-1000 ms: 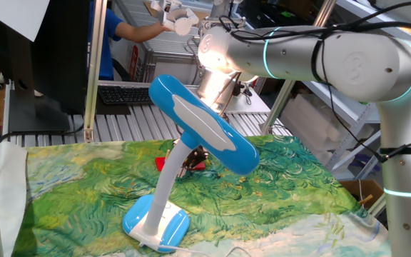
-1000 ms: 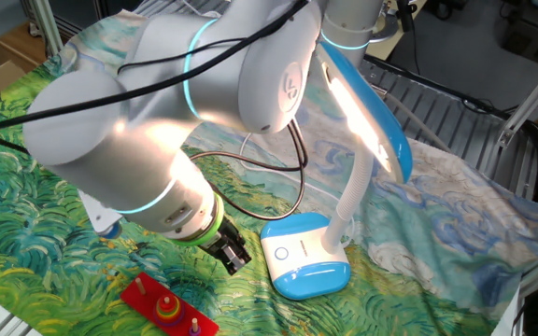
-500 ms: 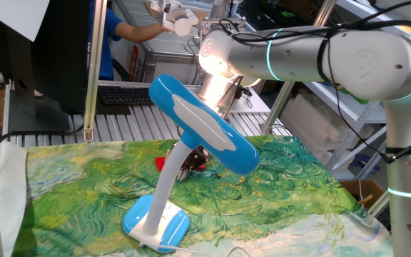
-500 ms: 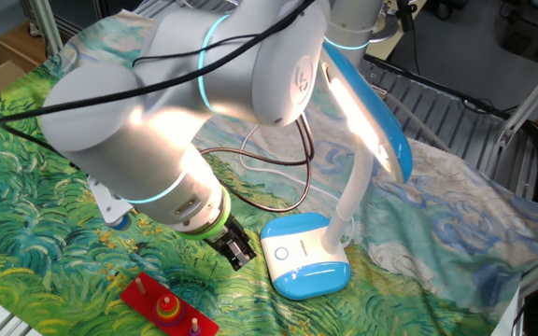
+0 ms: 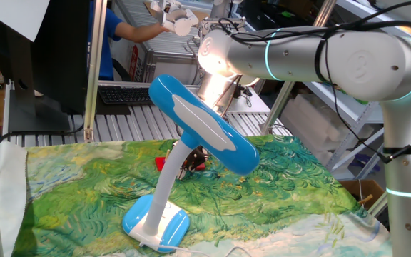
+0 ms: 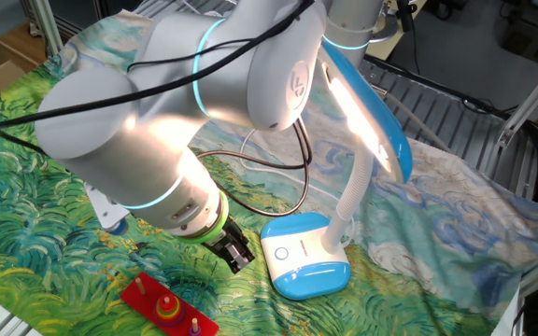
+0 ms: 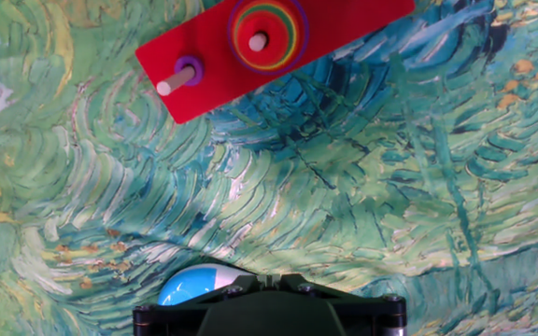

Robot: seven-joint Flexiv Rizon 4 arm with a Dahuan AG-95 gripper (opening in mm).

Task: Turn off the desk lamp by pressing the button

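Observation:
The desk lamp stands on the painted cloth with its sky-blue head (image 5: 202, 125) tilted over a curved white neck (image 5: 168, 178). Its head (image 6: 367, 112) glows on the underside, so the lamp is lit. The blue-and-white base (image 6: 306, 257) carries a round button (image 6: 281, 252) on its white top. My gripper (image 6: 234, 250) hangs low over the cloth just left of the base, its black fingers shut with nothing held, a short way from the button. In the hand view only an edge of the base (image 7: 194, 280) shows above the gripper's dark body.
A red peg board with coloured rings (image 6: 166, 306) lies on the cloth in front of the gripper, also in the hand view as the red board (image 7: 269, 47). A person in blue (image 5: 113, 43) and a keyboard (image 5: 123, 93) are behind the table.
The arm's wrist shifted slightly toward the lamp base, then held. The gripper stays shut beside the base, and the lamp stays lit.

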